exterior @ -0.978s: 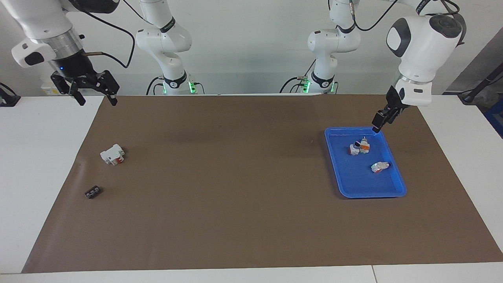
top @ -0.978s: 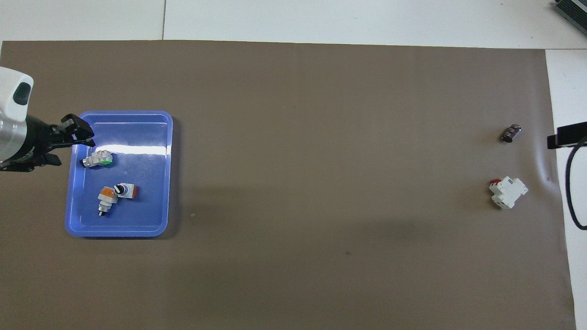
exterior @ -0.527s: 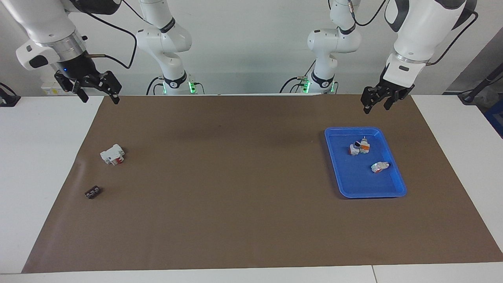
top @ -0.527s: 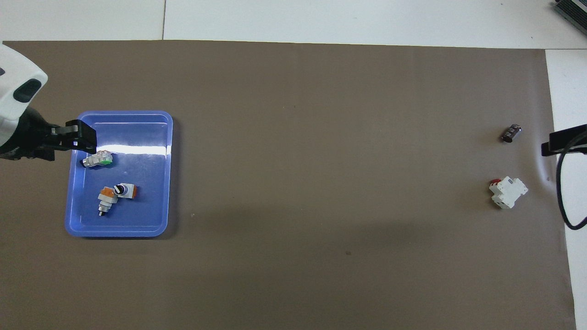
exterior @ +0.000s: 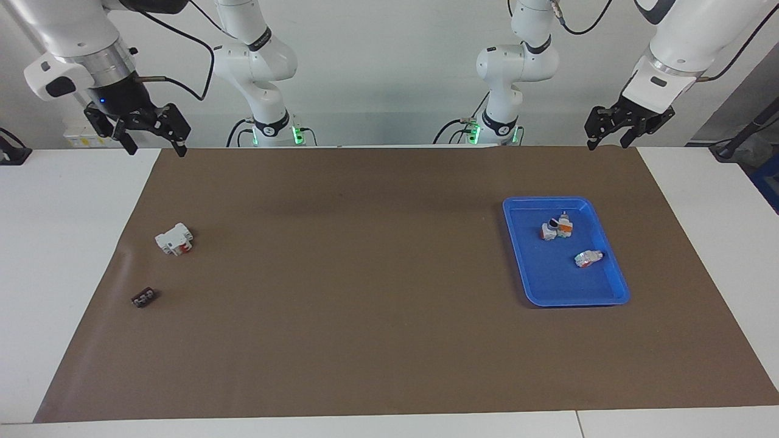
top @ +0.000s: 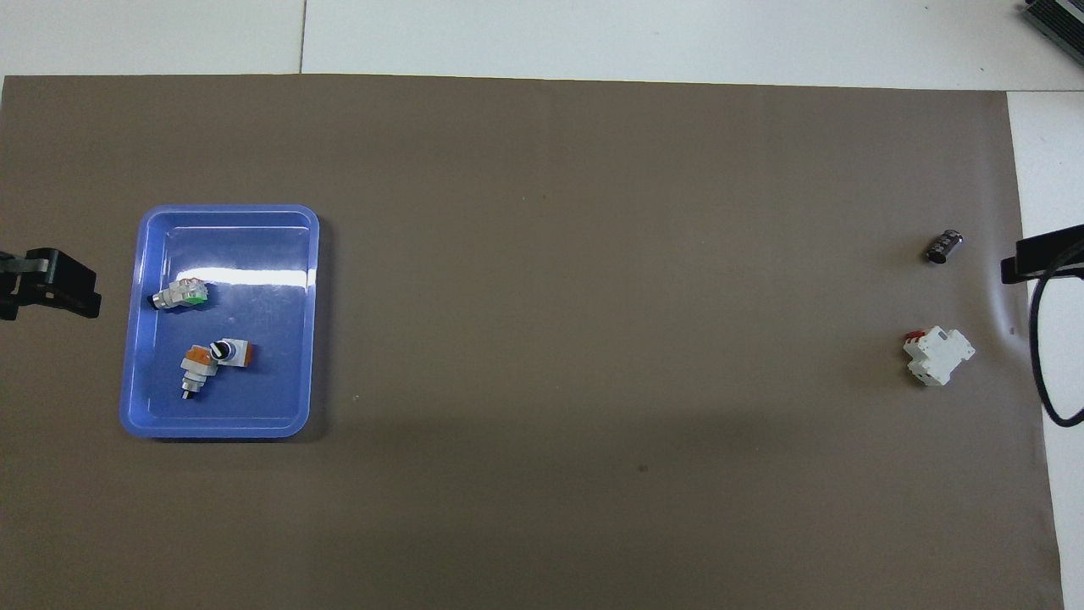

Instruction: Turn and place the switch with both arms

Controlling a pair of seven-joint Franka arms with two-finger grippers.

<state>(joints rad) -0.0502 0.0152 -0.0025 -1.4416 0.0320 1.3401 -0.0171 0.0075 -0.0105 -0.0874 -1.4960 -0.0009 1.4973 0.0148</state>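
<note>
Your left gripper (exterior: 605, 145) hangs in the air over the mat, about midway between its near and far edges, at the left arm's end of the table, its fingers spread and holding nothing. From there, look to the blue tray (exterior: 614, 298), which sits on the brown mat (exterior: 377, 316) about as far from the robots as that gripper. The switch (exterior: 588, 258) lies on its side in the tray, close to the wall toward the left arm's end; in the overhead view you see its green mark (top: 179, 294). Two orange-and-white parts (exterior: 557, 228) lie touching each other in the same tray, nearer to the robots than the switch and apart from it. Nothing lies on the switch or crowds it.

Your right gripper (exterior: 154, 145) hangs by the middle of the mat's edge at the right arm's end, fingers wide apart and empty. Below it on the mat rests a white blocky part with a red patch (exterior: 174, 239), and farther from the robots a small black component (exterior: 143, 297). The middle of the mat separates these two from the tray.
</note>
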